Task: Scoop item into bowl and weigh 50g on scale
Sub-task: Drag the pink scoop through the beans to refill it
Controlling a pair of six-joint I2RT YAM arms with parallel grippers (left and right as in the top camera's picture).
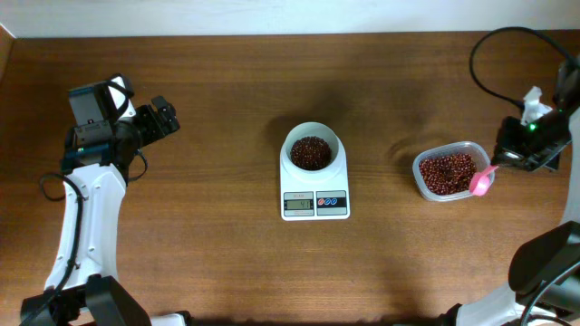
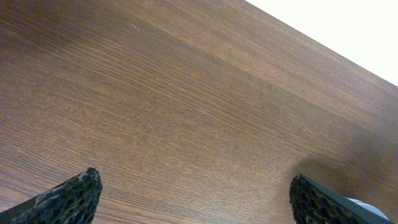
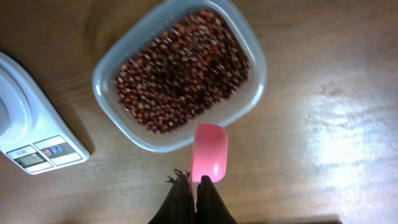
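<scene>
The white bowl (image 1: 313, 134) stands on the white scale (image 1: 314, 204) at the table's middle and holds a heap of dark red-brown beans (image 1: 310, 152). More beans (image 1: 445, 172) fill a clear plastic tub (image 1: 422, 179) to the right; the beans also show in the right wrist view (image 3: 180, 68). My right gripper (image 3: 196, 182) is shut on the handle of a pink scoop (image 3: 209, 152), which hangs empty over the tub's right front corner. The scoop also shows in the overhead view (image 1: 482, 180). My left gripper (image 2: 196, 193) is open and empty over bare wood at the far left.
The scale's corner with its display and buttons (image 3: 43, 152) shows at the left of the right wrist view. A black cable (image 1: 485, 81) loops at the back right. The table's far edge (image 1: 272, 36) meets a white wall.
</scene>
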